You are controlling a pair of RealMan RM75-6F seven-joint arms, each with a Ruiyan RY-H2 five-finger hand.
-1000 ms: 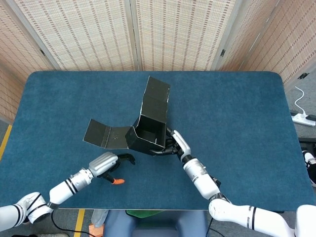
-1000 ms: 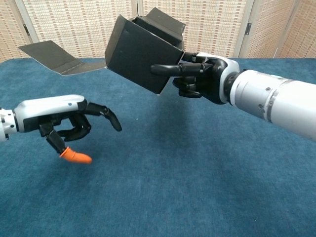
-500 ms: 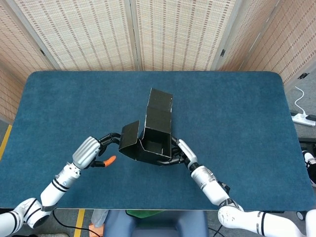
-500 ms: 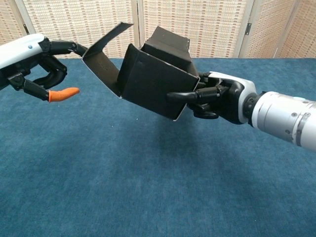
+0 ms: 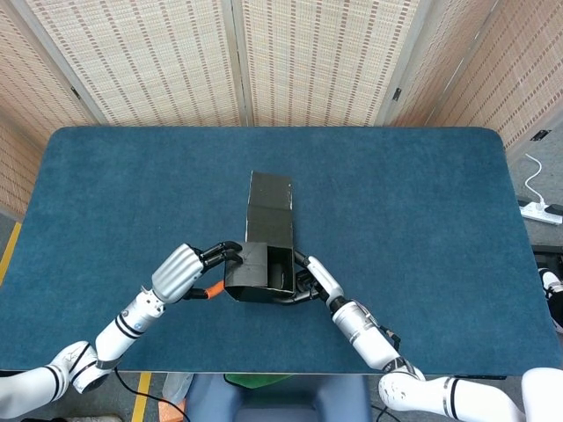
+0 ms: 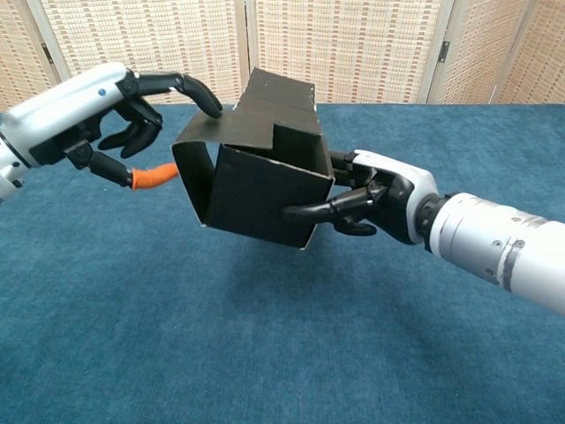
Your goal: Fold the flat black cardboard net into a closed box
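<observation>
The black cardboard box (image 5: 262, 264) (image 6: 256, 177) is partly folded and held above the blue table, its long lid flap (image 5: 268, 207) stretching away from me. My right hand (image 5: 310, 277) (image 6: 375, 201) grips the box's right side, one finger lying along its lower front edge. My left hand (image 5: 186, 271) (image 6: 106, 106) is at the box's left side, fingers spread, a fingertip pressing the folded-in side flap (image 6: 212, 146) from above. Its orange-tipped thumb (image 6: 154, 176) points at the box's left wall.
The blue table (image 5: 422, 220) spreads wide around the box. Slatted screens (image 5: 308, 53) stand behind the far edge. A white power strip (image 5: 541, 209) lies on the floor at the right.
The left hand has pushed the raised side flap down over the box's opening. The box has moved a little nearer me and levelled out, the lid flap now pointing straight away.
</observation>
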